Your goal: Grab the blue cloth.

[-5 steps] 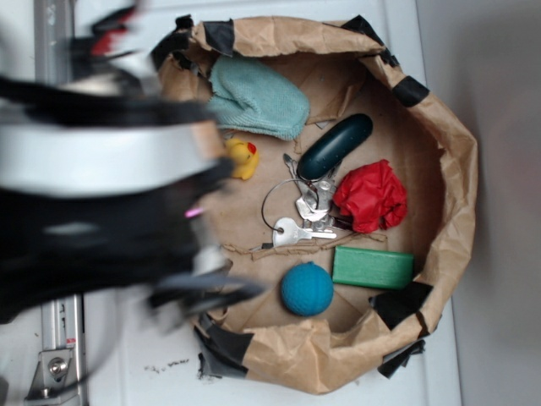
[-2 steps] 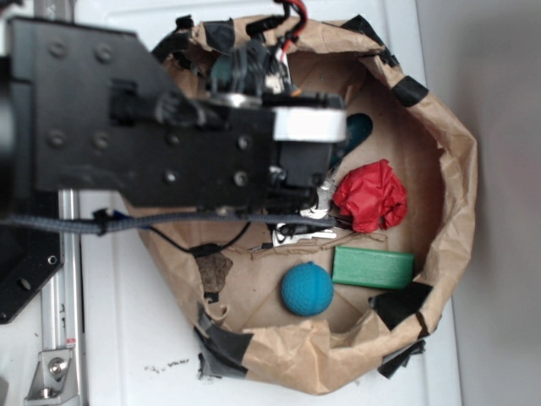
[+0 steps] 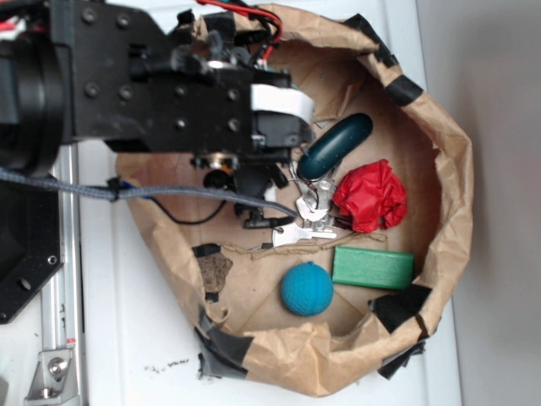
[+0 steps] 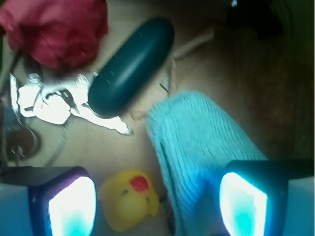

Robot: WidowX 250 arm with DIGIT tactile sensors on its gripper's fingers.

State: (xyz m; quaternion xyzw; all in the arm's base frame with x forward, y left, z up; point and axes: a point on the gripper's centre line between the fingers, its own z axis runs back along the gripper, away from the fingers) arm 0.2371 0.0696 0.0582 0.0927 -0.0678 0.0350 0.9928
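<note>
From the outside view, the big black arm (image 3: 169, 93) has swung in over the paper bag (image 3: 448, 169) since a moment ago, and now it hides the corner where the blue cloth lay, so the cloth cannot be seen here at all. That looks like the arm has lined up above the cloth, which is a good start for grabbing it. Past the arm's tip sit a dark long case (image 3: 336, 145), a red wad (image 3: 372, 196), some keys (image 3: 306, 222), a green block (image 3: 373, 267) and a blue ball (image 3: 306, 288). In the wrist view, the gripper (image 4: 157, 199) is spread wide with nothing in it. The blue cloth (image 4: 197, 147) lies between the two fingers, closer to the right-hand one and partly under it. A yellow duck (image 4: 129, 200) sits between the fingers too, just beside the cloth, so it could get pinched along with it. The case, keys and red wad lie farther ahead, out of the way.
</note>
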